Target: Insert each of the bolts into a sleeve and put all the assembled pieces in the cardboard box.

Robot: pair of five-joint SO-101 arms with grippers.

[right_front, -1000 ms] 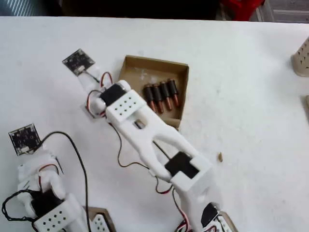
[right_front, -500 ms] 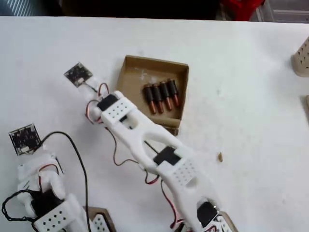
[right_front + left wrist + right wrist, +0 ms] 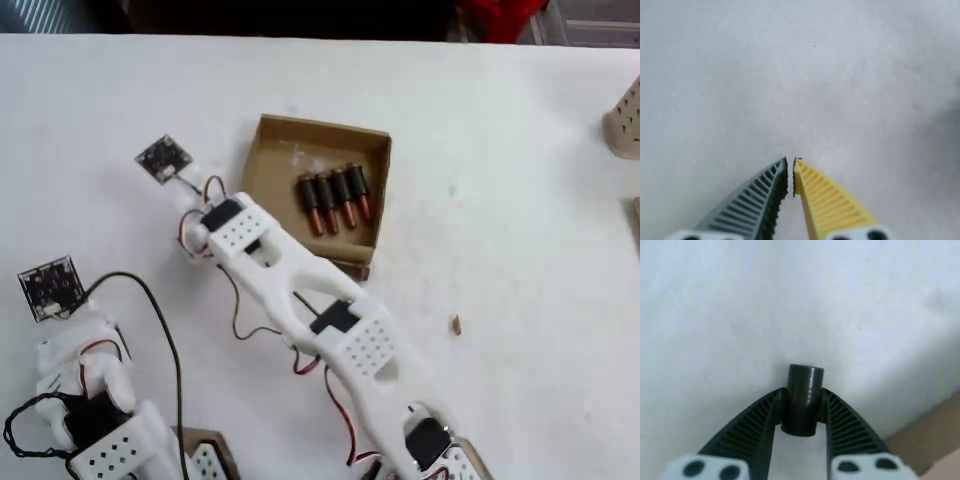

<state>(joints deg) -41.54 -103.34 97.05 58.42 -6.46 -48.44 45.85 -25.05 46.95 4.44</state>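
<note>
One sleeve (image 3: 805, 382) is clamped in the right claw (image 3: 801, 393). The left claw (image 3: 790, 163) is closed, nothing held. Four pieces (image 3: 334, 201) are counted in one box (image 3: 278, 166).

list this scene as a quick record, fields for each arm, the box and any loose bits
right arm: stretched over the table, wrist beside the cardboard box, jaws shut on a black sleeve
left arm: low left in the high view, jaws shut on nothing, over bare table
cardboard box: open, holds four assembled pieces side by side
loose: one small brownish bit on the table, apart from the box, too small to identify
</note>
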